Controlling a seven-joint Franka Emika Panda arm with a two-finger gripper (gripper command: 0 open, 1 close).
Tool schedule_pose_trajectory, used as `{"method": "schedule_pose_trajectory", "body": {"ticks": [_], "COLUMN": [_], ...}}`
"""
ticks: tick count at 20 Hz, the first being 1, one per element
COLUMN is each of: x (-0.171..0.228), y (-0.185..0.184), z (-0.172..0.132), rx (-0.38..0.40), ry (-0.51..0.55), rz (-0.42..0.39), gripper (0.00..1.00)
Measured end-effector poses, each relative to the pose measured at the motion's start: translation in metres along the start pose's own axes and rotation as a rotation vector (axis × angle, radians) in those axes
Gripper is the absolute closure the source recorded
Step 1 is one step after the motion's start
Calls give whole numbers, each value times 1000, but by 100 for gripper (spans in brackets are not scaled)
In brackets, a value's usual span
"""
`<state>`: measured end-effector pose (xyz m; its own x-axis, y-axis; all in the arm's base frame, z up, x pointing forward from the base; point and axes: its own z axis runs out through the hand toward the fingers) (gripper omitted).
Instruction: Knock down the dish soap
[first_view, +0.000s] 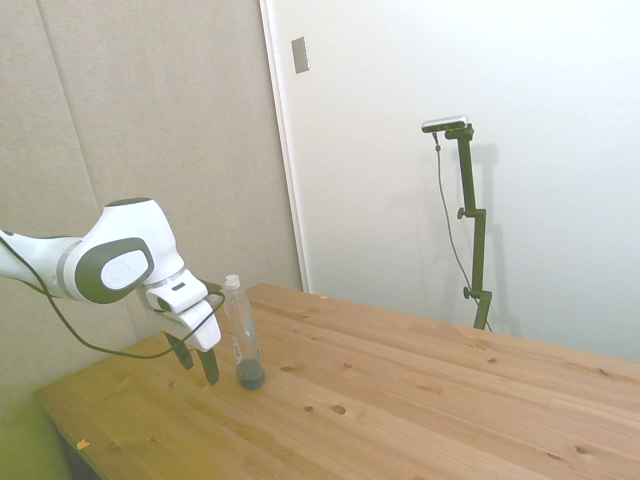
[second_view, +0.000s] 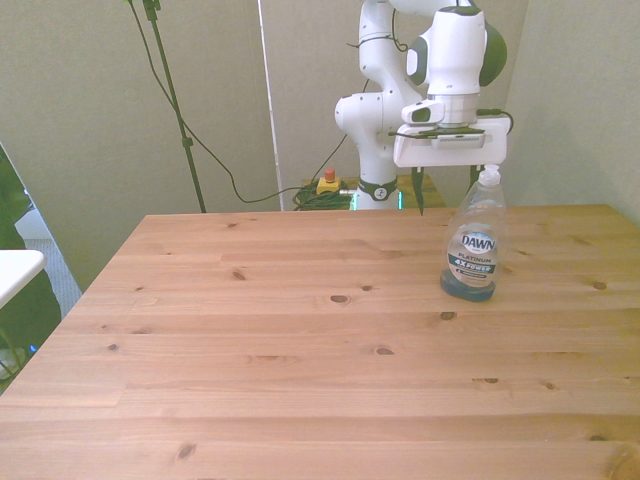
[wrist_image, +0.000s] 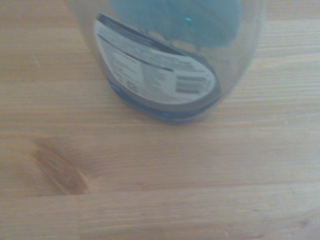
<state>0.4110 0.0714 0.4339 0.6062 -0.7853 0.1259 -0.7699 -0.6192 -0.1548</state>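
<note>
Standing upright on the table (second_view: 300, 340), the dish soap (second_view: 473, 240) bears a label reading "DAWN PLATINUM 4X POWER". Behind the bottle, toward the robot base, hangs the gripper (first_view: 195, 359), fingers spread wide, holding nothing. Back-label print is unreadable.

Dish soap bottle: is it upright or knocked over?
Upright: the dish soap stands on its base on the table, cap on top.

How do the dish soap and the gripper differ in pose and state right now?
The dish soap stands upright on the table; the gripper hangs above the wood beside it, tilted. The bottle is clear, with blue liquid at its base; the gripper is white, its dark jaws open. Both sit near the table's far edge.
</note>
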Motion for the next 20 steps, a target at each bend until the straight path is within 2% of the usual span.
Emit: {"method": "schedule_pose_trajectory", "body": {"ticks": [8, 20], "x": [-22, -8], "y": [-29, -71], "z": [6, -4], "rx": [55, 37], "ry": [60, 113], "rz": [121, 157], "gripper": [100, 100]}}
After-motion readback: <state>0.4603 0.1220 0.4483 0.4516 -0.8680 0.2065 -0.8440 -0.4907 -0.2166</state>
